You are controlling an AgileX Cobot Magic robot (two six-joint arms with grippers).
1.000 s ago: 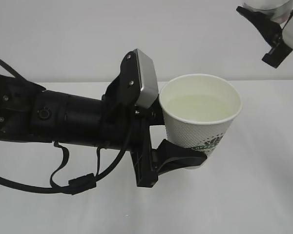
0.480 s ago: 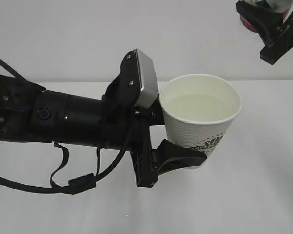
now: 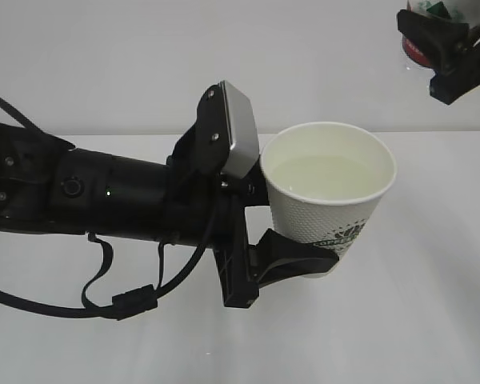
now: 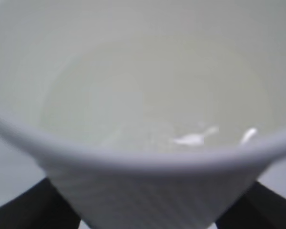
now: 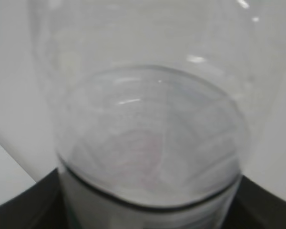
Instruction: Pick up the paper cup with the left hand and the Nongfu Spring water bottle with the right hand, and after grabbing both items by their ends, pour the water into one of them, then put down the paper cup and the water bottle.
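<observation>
My left gripper (image 3: 292, 228) is shut on the white dimpled paper cup (image 3: 324, 212), which it holds upright above the table, one finger (image 3: 300, 260) wrapping its lower wall. Pale yellowish water (image 3: 328, 176) fills much of the cup. In the left wrist view the cup (image 4: 148, 186) and its water (image 4: 148, 105) fill the frame, with my left gripper (image 4: 143, 214) either side of the cup. At the top right, my right gripper (image 3: 452, 52) is shut on the Nongfu Spring water bottle (image 3: 416, 48), mostly cut off. The clear bottle (image 5: 152, 143) fills the right wrist view, my right gripper (image 5: 148, 214) clamped round it.
The white table (image 3: 416, 320) lies below the cup, against a plain white wall. The thick black left arm (image 3: 80, 188) and its looping cables (image 3: 120, 300) span the left half of the exterior view.
The right gripper has turned with the bottle at the top right and shifted slightly right, bringing the red label into view. The left arm and cup have stayed still.
</observation>
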